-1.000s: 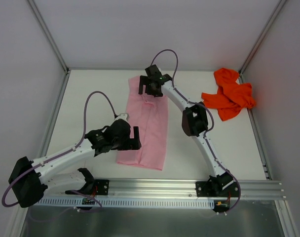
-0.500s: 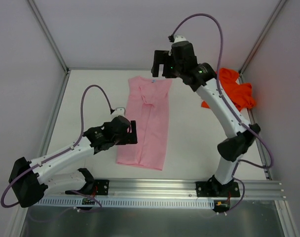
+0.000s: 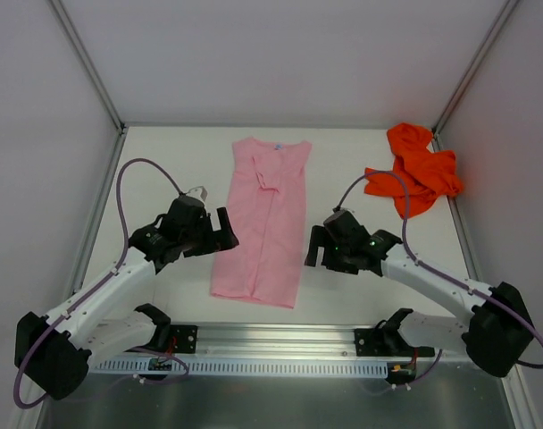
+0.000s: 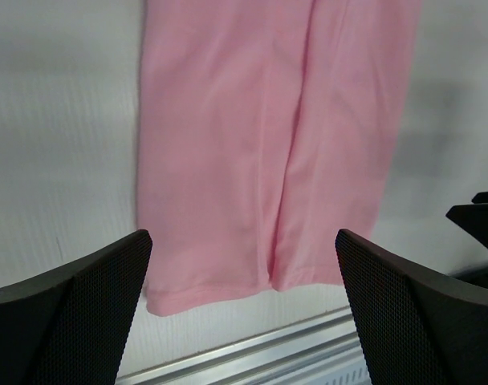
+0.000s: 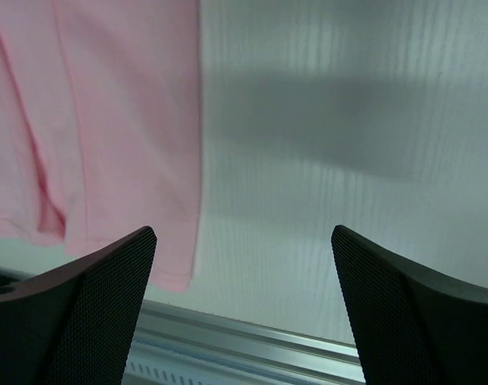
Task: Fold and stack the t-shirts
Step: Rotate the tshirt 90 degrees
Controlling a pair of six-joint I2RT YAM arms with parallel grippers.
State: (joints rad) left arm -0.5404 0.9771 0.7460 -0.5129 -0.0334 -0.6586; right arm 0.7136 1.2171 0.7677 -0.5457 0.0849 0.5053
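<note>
Top external view: the pink t-shirt (image 3: 267, 223) lies flat mid-table (image 3: 164, 170) as a long folded strip, with its collar end at 12 o'clock. The orange t-shirt (image 3: 414, 170) sits crumpled around 2 o'clock, well apart from it. The left gripper (image 3: 223, 230) hovers by the strip's 9 o'clock edge and the right gripper (image 3: 313, 248) by its 3 o'clock edge. Both have jaws spread wide, holding nothing.
</note>
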